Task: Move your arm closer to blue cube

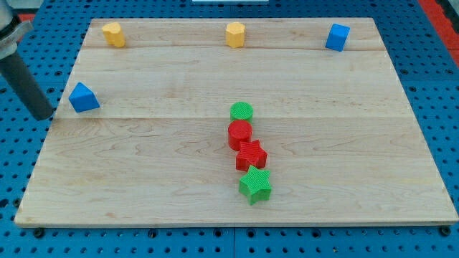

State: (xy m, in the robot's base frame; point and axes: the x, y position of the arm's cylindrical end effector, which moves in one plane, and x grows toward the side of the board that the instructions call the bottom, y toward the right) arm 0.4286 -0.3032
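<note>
In the camera view, you are at the start of the approach: my tip sits at the wooden desk's left edge, just beside the blue triangular block. There is no gripper, only a rod. The blue plastic cube lies at the view's top right, well apart, so you need a long sweep right, above the green cylinder.

Colours on the pale wooden board

The board is light tan wood with fine grain, on a blue perforated surface. At the frame's top sit two yellow blocks and a blue cube; at left, a blue triangular block. At centre run a green cylinder, red cylinder, red star and green star. My tip is dark grey.
</note>
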